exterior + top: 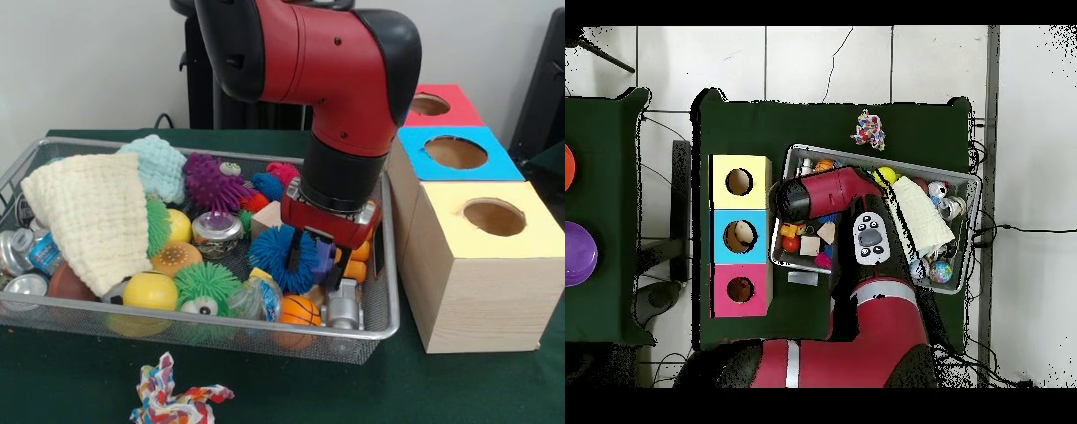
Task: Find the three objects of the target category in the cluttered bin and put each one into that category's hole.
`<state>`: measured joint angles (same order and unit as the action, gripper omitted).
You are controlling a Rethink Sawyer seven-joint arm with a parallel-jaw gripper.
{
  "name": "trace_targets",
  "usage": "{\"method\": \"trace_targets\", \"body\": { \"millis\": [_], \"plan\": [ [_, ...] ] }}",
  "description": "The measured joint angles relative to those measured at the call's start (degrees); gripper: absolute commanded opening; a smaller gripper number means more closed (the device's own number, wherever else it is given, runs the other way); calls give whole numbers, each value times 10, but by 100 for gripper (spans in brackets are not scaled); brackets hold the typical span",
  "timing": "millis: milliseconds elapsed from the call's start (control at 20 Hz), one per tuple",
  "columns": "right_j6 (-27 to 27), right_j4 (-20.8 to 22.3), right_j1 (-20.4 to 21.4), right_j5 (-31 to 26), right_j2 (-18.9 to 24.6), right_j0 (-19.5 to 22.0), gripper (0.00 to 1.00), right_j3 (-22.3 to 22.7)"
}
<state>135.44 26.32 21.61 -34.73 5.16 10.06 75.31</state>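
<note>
The wire mesh bin [388, 329] is crammed with toys. My gripper [316, 268] is down inside its right end, beside a blue spiky ball [272, 252] and above a silver can [342, 311] and a small basketball [300, 309]. A purple piece [324, 258] shows right under the red gripper body; whether it is held is unclear. Three hole boxes stand right of the bin: yellow [494, 256], blue [455, 152], red [433, 104]. In the overhead view the arm [820, 193] covers the gripper, and the yellow [739, 181], blue [740, 236] and red [740, 290] boxes line up left of the bin [967, 182].
A cream knitted cloth [97, 216] covers the bin's left part, over cans and a small bottle [40, 252]. A purple spiky toy [214, 184], a green eyeball toy [205, 290], a yellow ball [150, 290] and a jar-like can [216, 231] fill the middle. A rope toy [177, 397] lies outside the bin.
</note>
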Motion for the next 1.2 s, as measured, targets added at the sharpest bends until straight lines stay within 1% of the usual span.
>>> {"method": "trace_targets", "body": {
  "millis": [400,600,1000,1200],
  "plan": [
    [0,-7,0,-1,-3,0,100,-2],
    [0,-14,-1,-10,-13,-8,100,-4],
    [0,-20,-3,-36,-57,-46,100,-9],
    [0,-21,-2,-50,-73,-58,100,-9]
  ]
}}
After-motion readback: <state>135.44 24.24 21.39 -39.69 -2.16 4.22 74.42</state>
